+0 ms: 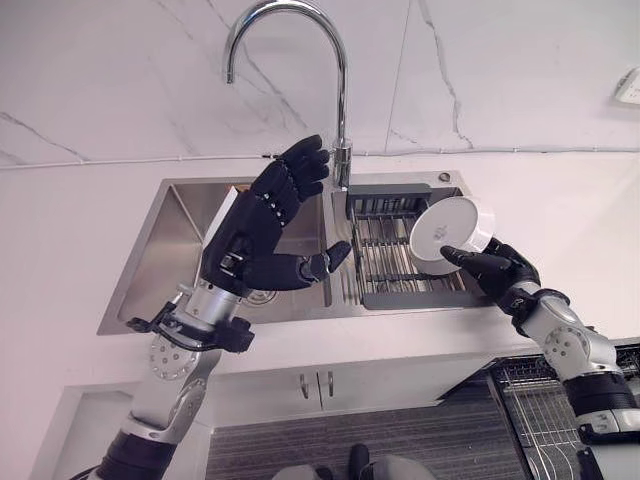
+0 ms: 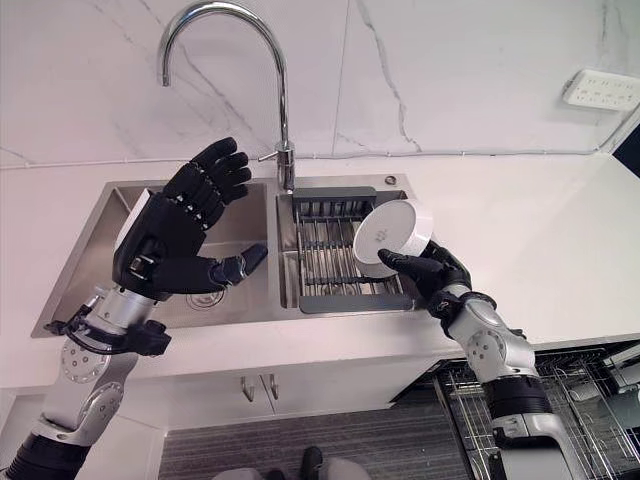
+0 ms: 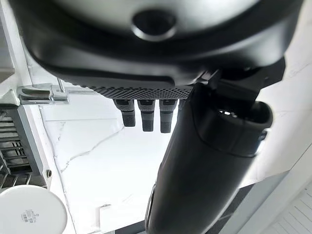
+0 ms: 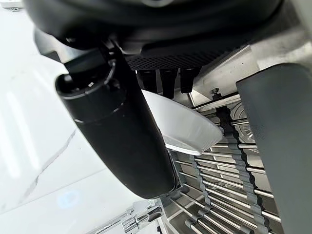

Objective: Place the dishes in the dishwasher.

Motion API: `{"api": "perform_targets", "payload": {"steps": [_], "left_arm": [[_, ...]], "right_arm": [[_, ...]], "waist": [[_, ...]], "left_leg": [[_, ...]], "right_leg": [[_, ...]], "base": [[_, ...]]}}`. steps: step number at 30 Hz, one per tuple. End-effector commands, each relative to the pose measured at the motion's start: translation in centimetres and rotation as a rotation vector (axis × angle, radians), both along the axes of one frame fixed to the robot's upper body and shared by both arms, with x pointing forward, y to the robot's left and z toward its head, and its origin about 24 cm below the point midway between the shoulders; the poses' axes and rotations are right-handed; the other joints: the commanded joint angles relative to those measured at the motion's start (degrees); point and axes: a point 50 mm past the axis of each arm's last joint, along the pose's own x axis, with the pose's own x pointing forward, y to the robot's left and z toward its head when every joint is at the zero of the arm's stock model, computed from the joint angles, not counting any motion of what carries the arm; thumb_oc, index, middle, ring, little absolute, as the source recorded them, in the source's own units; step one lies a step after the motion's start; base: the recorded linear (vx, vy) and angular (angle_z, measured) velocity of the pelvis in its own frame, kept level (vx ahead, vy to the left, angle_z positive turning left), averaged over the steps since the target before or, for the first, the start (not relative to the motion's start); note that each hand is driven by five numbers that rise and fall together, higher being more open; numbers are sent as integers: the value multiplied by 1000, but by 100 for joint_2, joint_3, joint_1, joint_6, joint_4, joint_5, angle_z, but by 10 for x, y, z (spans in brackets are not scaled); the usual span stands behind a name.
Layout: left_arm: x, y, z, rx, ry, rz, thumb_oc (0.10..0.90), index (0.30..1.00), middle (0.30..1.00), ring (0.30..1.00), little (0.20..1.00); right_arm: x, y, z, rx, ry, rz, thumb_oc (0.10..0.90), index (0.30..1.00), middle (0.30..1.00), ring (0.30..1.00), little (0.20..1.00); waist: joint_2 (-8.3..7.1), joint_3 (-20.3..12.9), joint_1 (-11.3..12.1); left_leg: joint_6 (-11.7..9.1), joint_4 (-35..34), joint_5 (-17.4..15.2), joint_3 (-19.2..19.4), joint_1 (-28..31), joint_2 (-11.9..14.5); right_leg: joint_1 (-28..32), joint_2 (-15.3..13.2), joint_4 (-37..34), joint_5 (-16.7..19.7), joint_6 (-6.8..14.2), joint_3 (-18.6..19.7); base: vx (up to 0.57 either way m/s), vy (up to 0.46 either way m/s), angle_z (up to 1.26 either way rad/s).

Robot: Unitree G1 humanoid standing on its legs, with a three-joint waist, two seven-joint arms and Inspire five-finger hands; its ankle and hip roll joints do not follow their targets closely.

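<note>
White bowl (image 2: 392, 234) within right hand's reach, tilted on edge in sink rack (image 2: 330, 296). Dishwasher rack (image 2: 520, 400) sits below, right-side. Left hand (image 2: 175, 235) open, empty, farther off.

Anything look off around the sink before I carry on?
Nothing stands out. The right hand is reaching for the white bowl on its side in the drying rack in the sink, by design. The left hand is open above the basin.
</note>
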Motion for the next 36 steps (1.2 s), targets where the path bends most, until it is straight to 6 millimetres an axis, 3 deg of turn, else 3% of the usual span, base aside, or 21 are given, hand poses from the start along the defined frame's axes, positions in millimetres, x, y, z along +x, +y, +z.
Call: {"api": "perform_targets", "payload": {"steps": [1,12,34,35,36], "left_arm": [[-6,-12,45,-44,-229,-81,800,900,900,900,900],[-4,-12,46,-50,-222,-82,800,900,900,900,900],[-2,-12,47,-55,-214,-87,800,900,900,900,900],[-2,-13,48,-54,-213,-89,800,900,900,900,900],[-2,-13,47,-55,-213,-91,800,900,900,900,900]], "right_arm": [[19,-17,51,-11,-186,-38,800,900,900,900,900],[24,-29,59,-21,-197,-85,800,900,900,900,900],[32,-38,93,-43,-304,-117,800,900,900,900,900],[32,-37,96,-49,-312,-120,736,804,804,804,804],[33,-37,97,-54,-317,-122,562,542,542,542,542]], "waist": [[-169,-301,199],[-142,-305,239],[-129,-322,269],[-128,-328,271],[-124,-327,274]], "left_leg": [[-248,58,-649,22,96,173],[-251,58,-652,-1,109,156],[-279,58,-635,-25,91,143],[-281,58,-635,-29,93,139],[-280,58,-636,-31,91,138]], "right_leg": [[463,-407,190,-1023,876,-101],[488,-426,190,-1040,862,-123],[503,-441,190,-1079,838,-153],[506,-439,190,-1084,835,-152],[505,-438,190,-1084,834,-153]], "base": [[-1,7,4],[0,0,0],[0,2,1],[0,0,0],[0,0,0]]}}
